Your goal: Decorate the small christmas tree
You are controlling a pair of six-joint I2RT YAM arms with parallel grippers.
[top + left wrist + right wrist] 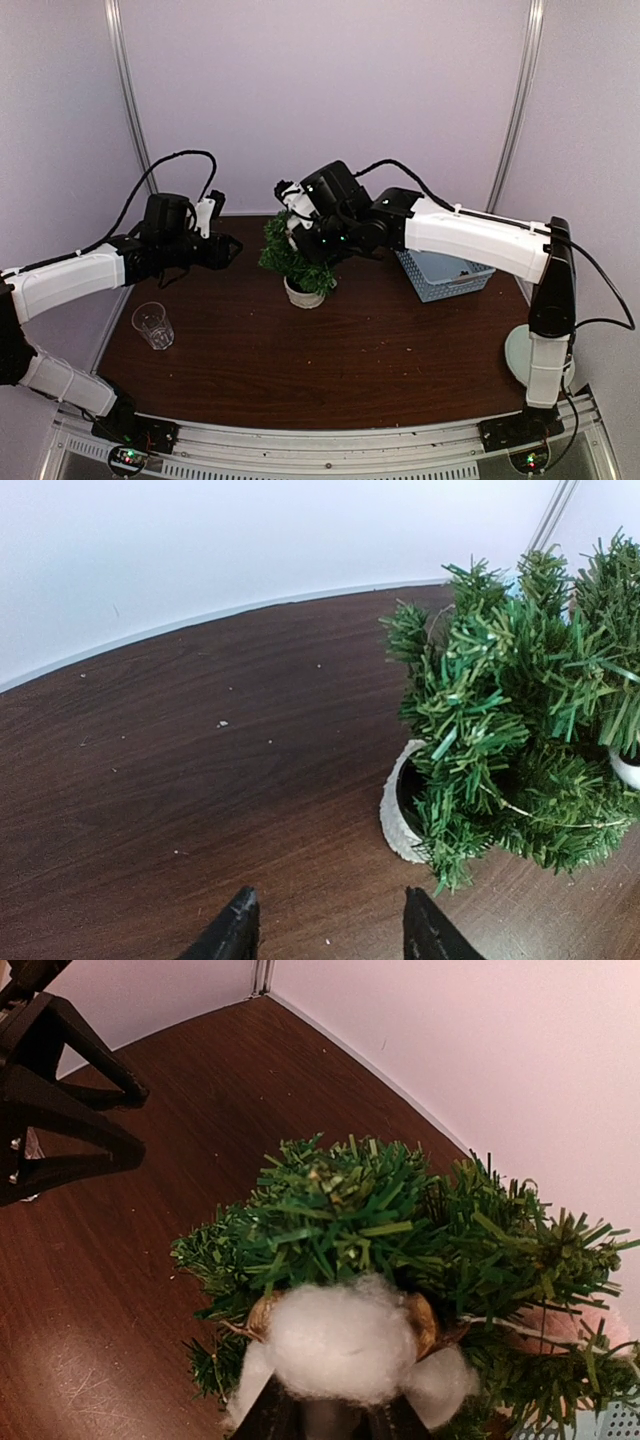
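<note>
Right now I am reaching both my arms in over the dark brown wooden table (350,370), where the small christmas tree (290,262), a bushy dark-green artificial one with needle-like sprigs, is standing upright in its little white round pot (303,293) toward the far edge, about midway between the left and right edges. My right gripper (330,1415) is hovering over the tree's crown, and a fluffy white cotton tuft (335,1340) is sitting right at my fingertips, pressing against the sprigs, with a golden-brown piece (425,1322) peeking out behind it. My right fingers (270,1415) are standing slightly apart around the tuft's lower end, and I cannot tell whether they are gripping it or merely touching it. My left gripper (330,920) is hanging just left of the tree, apart from it, its fingers spread open and holding nothing. A light-blue plastic basket (440,272) is sitting to the right of the tree near the far right corner, partly under my right arm. A clear drinking glass (152,325) is standing upright by the left edge, well apart from the tree.
</note>
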